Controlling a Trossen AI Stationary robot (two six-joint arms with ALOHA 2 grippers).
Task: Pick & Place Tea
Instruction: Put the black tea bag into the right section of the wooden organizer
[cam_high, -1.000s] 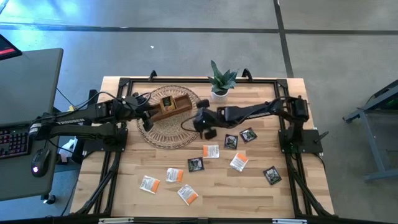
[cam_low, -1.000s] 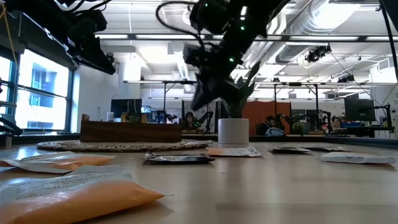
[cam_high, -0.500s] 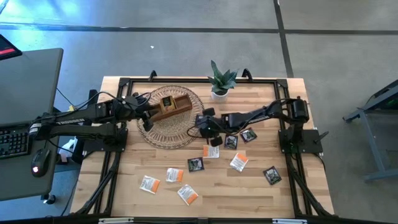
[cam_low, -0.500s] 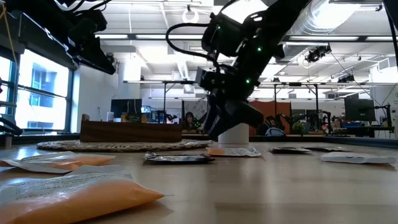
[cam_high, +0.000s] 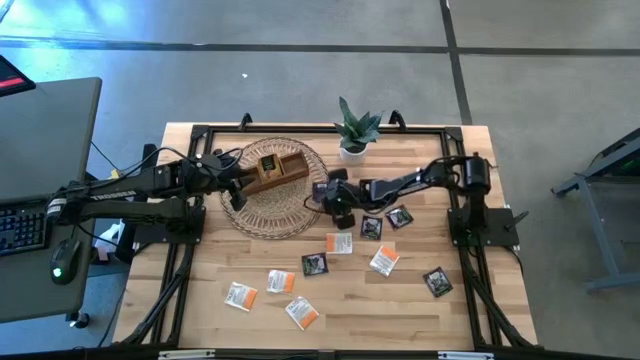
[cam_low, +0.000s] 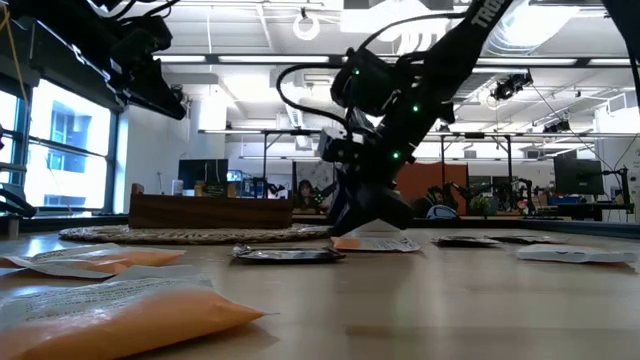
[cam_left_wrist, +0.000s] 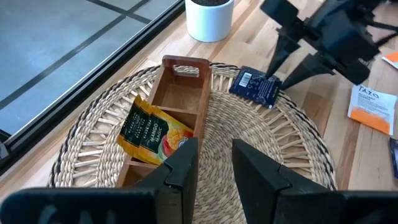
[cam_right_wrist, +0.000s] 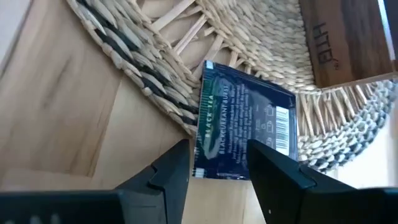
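A dark tea sachet (cam_right_wrist: 245, 121) lies flat, half on the woven mat's rim (cam_right_wrist: 155, 56) and half on the table. My right gripper (cam_right_wrist: 214, 165) hangs open close over it, slanting down, one finger on each side of its end; in the left wrist view the fingers (cam_left_wrist: 285, 73) stand just above the sachet (cam_left_wrist: 255, 87). The wooden divided tray (cam_high: 272, 170) rests on the mat, with two dark-and-yellow sachets (cam_left_wrist: 149, 130) leaning in a compartment. My left gripper (cam_left_wrist: 214, 168) waits open above the mat's left side, nothing between its fingers.
Orange-and-white sachets (cam_high: 339, 243) (cam_high: 384, 261) (cam_high: 281, 282) and dark ones (cam_high: 314, 264) (cam_high: 371, 227) (cam_high: 437, 281) lie scattered on the table's near half. A potted plant (cam_high: 355, 130) stands at the far edge, just beyond my right gripper (cam_high: 330, 198).
My right gripper has sunk from well above the table to just over the mat's right rim, tipping steeper, and its fingers have spread apart.
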